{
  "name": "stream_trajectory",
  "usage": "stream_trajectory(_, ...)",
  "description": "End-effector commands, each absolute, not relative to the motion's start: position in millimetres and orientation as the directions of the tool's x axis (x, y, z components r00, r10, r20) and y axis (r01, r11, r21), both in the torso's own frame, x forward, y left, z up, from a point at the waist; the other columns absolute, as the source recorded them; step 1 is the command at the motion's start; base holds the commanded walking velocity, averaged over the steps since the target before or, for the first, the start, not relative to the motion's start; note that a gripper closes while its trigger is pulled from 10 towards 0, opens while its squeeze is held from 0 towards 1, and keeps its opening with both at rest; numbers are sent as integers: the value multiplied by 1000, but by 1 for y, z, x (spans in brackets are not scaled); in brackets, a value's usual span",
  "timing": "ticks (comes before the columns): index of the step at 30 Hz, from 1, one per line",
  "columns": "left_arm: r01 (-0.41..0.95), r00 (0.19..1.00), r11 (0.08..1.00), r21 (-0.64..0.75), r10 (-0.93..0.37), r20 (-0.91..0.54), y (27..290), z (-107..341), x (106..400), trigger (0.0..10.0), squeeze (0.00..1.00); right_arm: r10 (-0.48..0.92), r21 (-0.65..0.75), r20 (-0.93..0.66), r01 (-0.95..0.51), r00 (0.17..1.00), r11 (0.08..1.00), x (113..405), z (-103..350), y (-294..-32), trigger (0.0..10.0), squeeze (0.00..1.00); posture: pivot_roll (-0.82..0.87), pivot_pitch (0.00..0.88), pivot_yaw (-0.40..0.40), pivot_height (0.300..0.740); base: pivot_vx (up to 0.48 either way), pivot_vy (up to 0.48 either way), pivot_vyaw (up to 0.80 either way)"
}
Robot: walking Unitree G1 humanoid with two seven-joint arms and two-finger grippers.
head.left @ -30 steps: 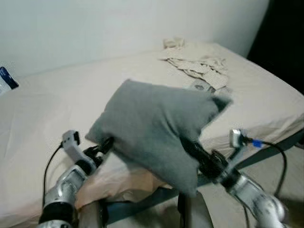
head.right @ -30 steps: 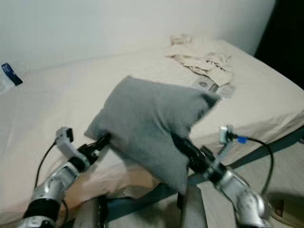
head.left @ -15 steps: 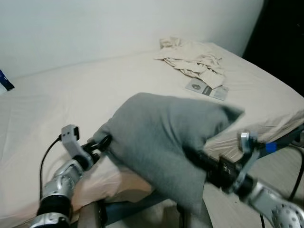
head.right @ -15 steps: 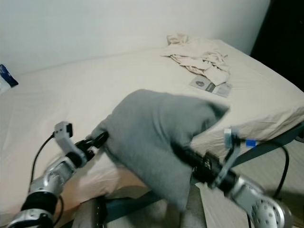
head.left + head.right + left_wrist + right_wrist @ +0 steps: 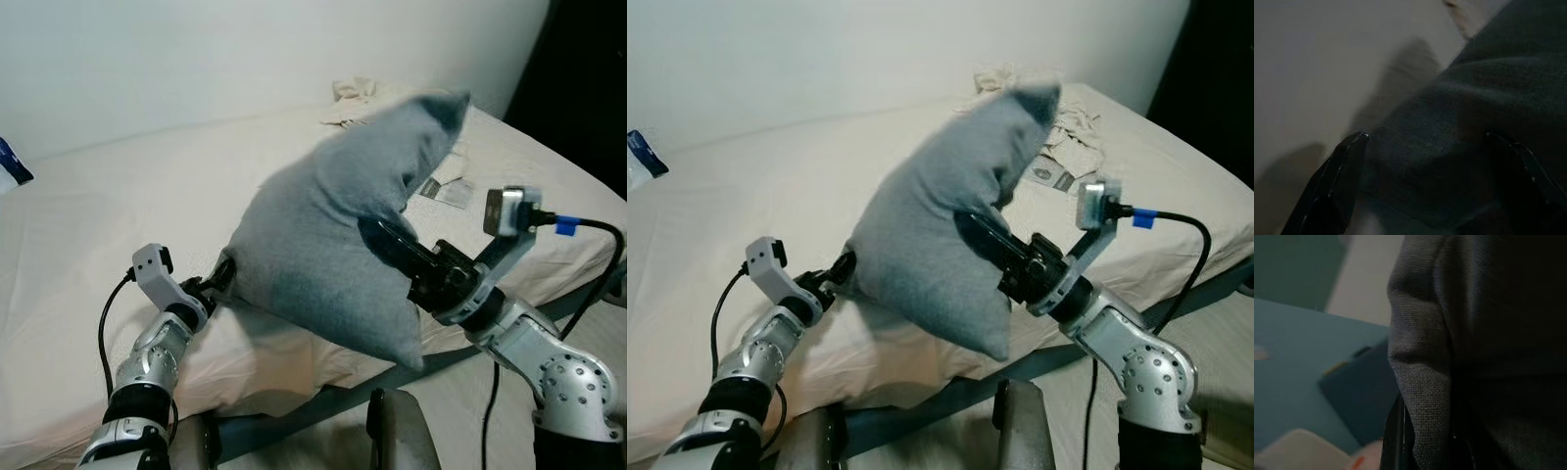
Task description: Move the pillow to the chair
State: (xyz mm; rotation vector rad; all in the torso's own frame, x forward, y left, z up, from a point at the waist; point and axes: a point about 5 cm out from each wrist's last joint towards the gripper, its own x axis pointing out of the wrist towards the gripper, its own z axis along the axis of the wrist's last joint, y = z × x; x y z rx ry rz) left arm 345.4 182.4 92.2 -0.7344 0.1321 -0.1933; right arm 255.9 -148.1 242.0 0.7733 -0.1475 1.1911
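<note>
I see the grey pillow [image 5: 333,245] lifted clear above the near edge of the bed [image 5: 118,215], tipped so one corner points up toward the wall and another hangs down over the mattress edge. My left gripper [image 5: 217,281] pinches the pillow's lower left corner; in the left wrist view its fingers [image 5: 1337,181] stand on either side of the grey fabric, clamped on it. My right gripper [image 5: 384,240] presses into the pillow's right side, one long black finger lying across the cloth, and in the right wrist view a fold of the fabric sits tight against a finger [image 5: 1396,431], so I take it as gripping the pillow too, though that picture is dark. Behind the pillow a heap of crumpled pale cloth [image 5: 1068,122] lies on the bed with a small printed card [image 5: 446,192] beside it; its writing is too small for me to read. A dark blue packet [image 5: 645,152] rests at the far left.
</note>
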Motion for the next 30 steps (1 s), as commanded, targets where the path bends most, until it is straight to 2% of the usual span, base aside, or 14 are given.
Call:
stream_trajectory(1,198,951,646,-737,-309,-15,173,93,344,10000,0,795,400,534,-914,286,59,243,251,-147,0,0,-57,94,0,527,0,0,0)
stream_trajectory(4,233,932,619,-750,-363,-10,169,93,342,10000,0,840,443,433,-888,329,119,242,232,-148,0,0,-62,94,3,527,0,0,0)
stream_trajectory(6,260,896,610,-748,-442,-49,162,89,339,10000,0,859,501,272,-826,433,258,245,204,-151,0,0,-62,96,6,527,0,0,0)
stream_trajectory(9,293,850,629,-721,-516,-105,152,81,334,10000,0,750,481,-72,-636,657,604,259,148,-164,0,0,-68,102,15,527,0,0,0)
stream_trajectory(11,297,834,637,-711,-535,-131,149,77,331,10000,0,646,401,-222,-536,730,743,263,123,-173,0,0,-68,105,19,527,0,0,0)
stream_trajectory(13,289,845,718,-634,-502,-183,152,72,330,10000,0,546,305,-328,-460,771,834,264,105,-179,0,0,-68,106,20,527,0,0,0)
stream_trajectory(17,239,858,758,-607,-457,-234,158,69,330,10000,0,399,243,-404,-324,823,914,262,87,-185,0,0,-66,108,19,527,0,0,0)
stream_trajectory(18,202,857,761,-616,-441,-265,163,67,329,10000,0,296,245,-423,-206,856,947,260,77,-189,0,0,-62,111,20,527,0,0,0)
stream_trajectory(22,187,846,745,-640,-453,-281,167,66,327,10000,0,208,282,-433,-87,877,955,255,66,-191,0,0,-62,112,24,527,0,0,0)
stream_trajectory(23,167,844,722,-672,-457,-281,167,66,326,10000,0,176,288,-443,-47,879,957,253,60,-193,0,0,-62,113,24,527,0,0,0)
stream_trajectory(25,76,857,596,-799,-449,-253,170,67,327,10000,0,115,326,-460,46,881,944,248,45,-196,0,0,-62,114,26,527,0,0,0)
stream_trajectory(26,76,857,596,-799,-449,-253,170,67,327,10000,0,115,326,-460,46,881,944,248,45,-196,0,0,-62,114,26,527,0,0,0)
stream_trajectory(27,22,867,480,-877,-446,-223,170,68,327,10000,0,83,359,-462,101,883,928,245,37,-198,0,0,-61,117,27,527,0,0,0)
stream_trajectory(30,1,865,412,-911,-457,-206,168,68,327,10000,0,78,388,-459,121,885,914,244,34,-198,0,0,-61,118,27,527,0,0,0)
